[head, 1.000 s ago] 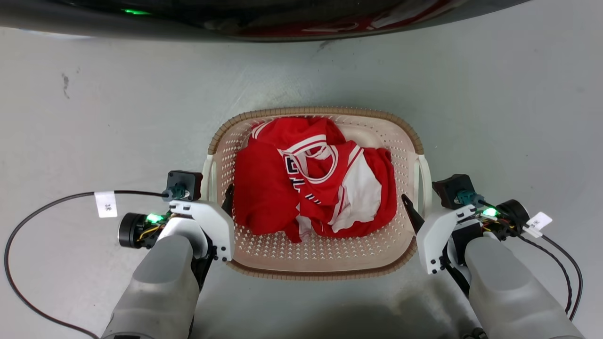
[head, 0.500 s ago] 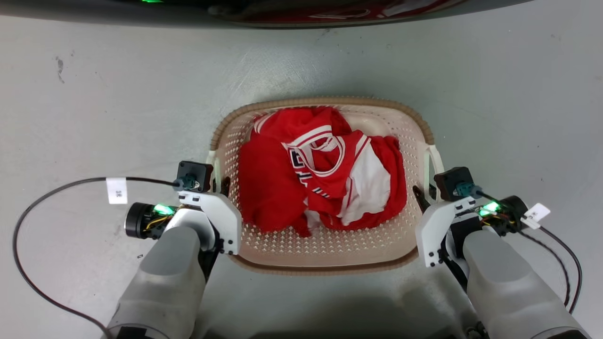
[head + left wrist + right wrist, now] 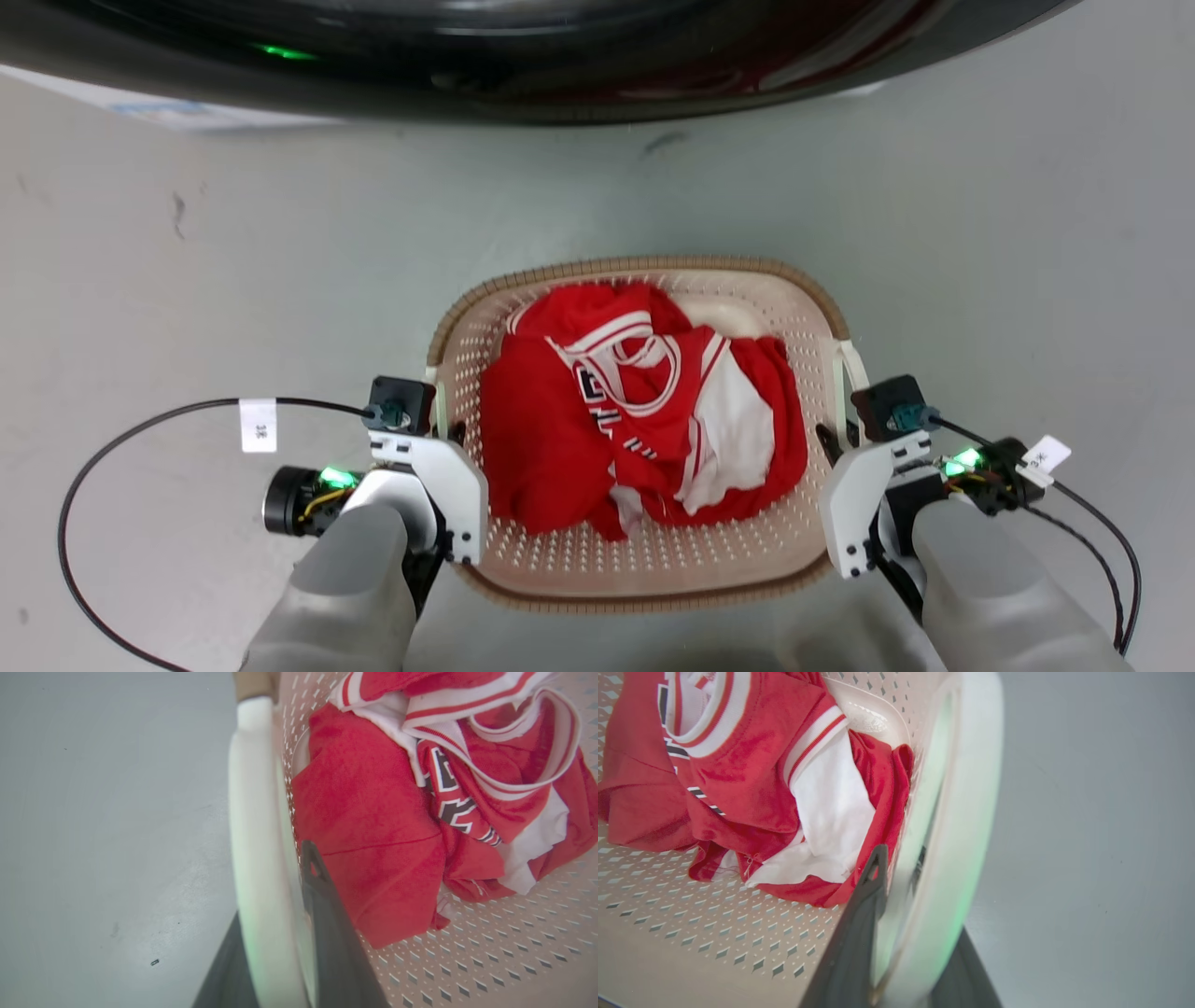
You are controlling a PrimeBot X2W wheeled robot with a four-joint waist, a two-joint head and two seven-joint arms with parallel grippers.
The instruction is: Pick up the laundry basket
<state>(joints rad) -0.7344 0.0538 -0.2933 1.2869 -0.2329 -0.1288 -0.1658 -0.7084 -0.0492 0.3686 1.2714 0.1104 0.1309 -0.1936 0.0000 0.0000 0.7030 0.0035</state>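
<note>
The laundry basket (image 3: 644, 574), cream perforated plastic with a tan woven-look rim, is in the middle of the head view on the grey floor, between my two arms. It holds red and white clothes (image 3: 560, 439). My left gripper (image 3: 450, 431) is shut on the basket's left white handle (image 3: 252, 812); one dark finger (image 3: 327, 914) lies inside the wall and the other outside. My right gripper (image 3: 829, 437) is shut on the right handle (image 3: 966, 812) in the same way, with its inner finger (image 3: 868, 891) a little short of the clothes. I cannot tell whether the basket touches the floor.
A dark, glossy, curved machine front (image 3: 560, 47) with a green light spans the top of the head view, a short way beyond the basket. Black cables (image 3: 103, 467) loop over the bare grey floor (image 3: 187, 280) beside each wrist.
Both grippers have risen slightly and closed on the basket's handles. The whole head picture has shifted, so the camera has moved; more of the dark machine now shows.
</note>
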